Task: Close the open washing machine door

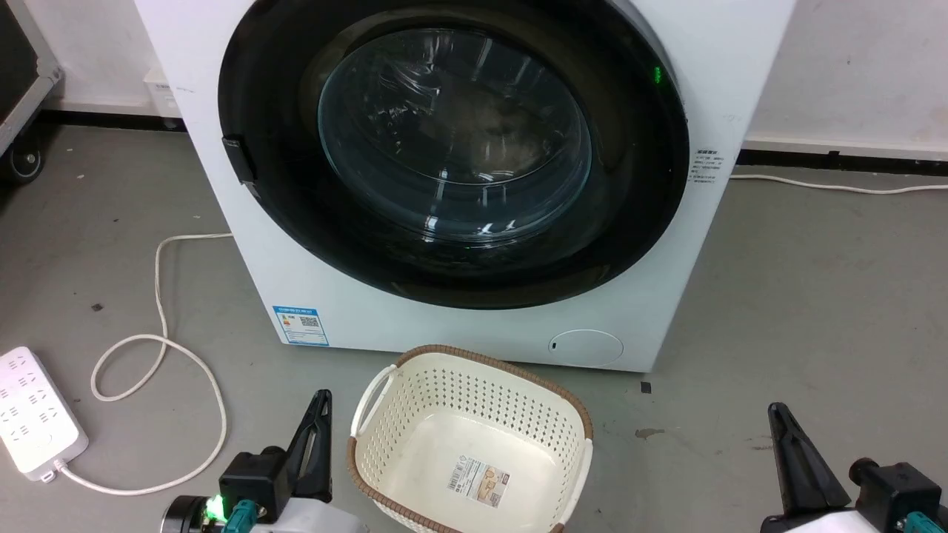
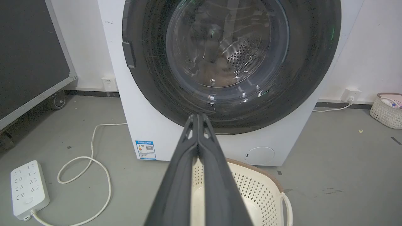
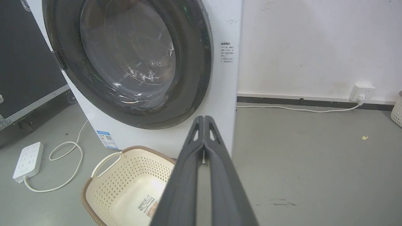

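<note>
Surroundings: a cream perforated plastic laundry basket with a brown rim (image 1: 489,357) stands on the grey floor at lower centre of the head view, just in front of the white boxy front-loading washing machine (image 1: 415,326) and between the two grippers. A white multi-socket power strip (image 1: 33,411) lies at the lower left, and its white cable (image 1: 159,289) loops across the floor towards the machine. In the left wrist view a dark panel on castors (image 2: 31,56) occupies the upper left, a white wall socket (image 2: 351,94) sits at the right, and a second pale woven basket (image 2: 388,111) is cut by the right edge.

Markings: a blue label sticker with a QR code (image 1: 300,326) is at the machine's lower left corner, with its text too small to read. Small printed lines (image 1: 707,166) on the right of the front are illegible. A small round flap (image 1: 585,348) sits low on the front, and a green light (image 1: 657,74) glows at the door's upper right.

Containers: the cream basket holds a printed sticker (image 1: 479,481) on its base. The second basket's contents cannot be identified.

Task item: the large round black-framed door with bulging clear glass (image 1: 455,141) lies flush in the machine front at upper centre, with the perforated steel drum visible through it.

Grippers: the left gripper (image 2: 198,121) and right gripper (image 3: 204,121) both have their fingers pressed together, holding nothing, well apart from the door
</note>
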{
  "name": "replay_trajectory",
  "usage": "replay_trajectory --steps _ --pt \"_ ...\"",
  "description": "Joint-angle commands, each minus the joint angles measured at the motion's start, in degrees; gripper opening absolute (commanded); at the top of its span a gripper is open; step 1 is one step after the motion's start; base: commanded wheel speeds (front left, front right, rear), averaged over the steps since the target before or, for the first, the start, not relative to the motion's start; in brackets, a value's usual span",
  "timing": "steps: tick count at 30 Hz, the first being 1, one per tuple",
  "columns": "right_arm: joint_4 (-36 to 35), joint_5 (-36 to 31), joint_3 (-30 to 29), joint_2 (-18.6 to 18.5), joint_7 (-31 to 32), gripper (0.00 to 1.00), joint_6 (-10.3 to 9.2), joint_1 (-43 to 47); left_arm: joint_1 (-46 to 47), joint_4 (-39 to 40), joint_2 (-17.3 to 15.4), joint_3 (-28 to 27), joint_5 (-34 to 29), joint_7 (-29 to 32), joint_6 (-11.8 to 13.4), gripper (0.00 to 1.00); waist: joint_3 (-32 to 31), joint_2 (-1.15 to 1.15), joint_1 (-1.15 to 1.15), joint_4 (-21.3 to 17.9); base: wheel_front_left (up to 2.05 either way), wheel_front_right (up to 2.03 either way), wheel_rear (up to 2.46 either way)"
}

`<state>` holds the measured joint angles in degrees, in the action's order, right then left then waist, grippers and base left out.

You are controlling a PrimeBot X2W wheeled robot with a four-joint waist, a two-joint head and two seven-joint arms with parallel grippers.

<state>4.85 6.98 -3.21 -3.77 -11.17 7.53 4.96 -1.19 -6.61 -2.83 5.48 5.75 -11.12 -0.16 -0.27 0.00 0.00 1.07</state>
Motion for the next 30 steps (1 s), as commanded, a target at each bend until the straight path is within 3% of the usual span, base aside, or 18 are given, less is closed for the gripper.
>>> replay_trajectory --steps 1,30 --pt "-0.5 -0.6 0.2 0.2 0.4 0.0 -0.01 -1.0 0.3 0.4 0.0 -0.3 -0.5 0.3 0.0 0.0 0.0 0.0 0.0 0.0 0.0 0.0 0.0" --pt "-2.0 -2.8 1.2 0.5 4.1 0.0 -0.02 -2.4 0.6 2.5 0.0 -2.1 -2.3 4.1 0.1 0.0 0.1 0.0 0.0 -0.4 0.0 0.0 0.0"
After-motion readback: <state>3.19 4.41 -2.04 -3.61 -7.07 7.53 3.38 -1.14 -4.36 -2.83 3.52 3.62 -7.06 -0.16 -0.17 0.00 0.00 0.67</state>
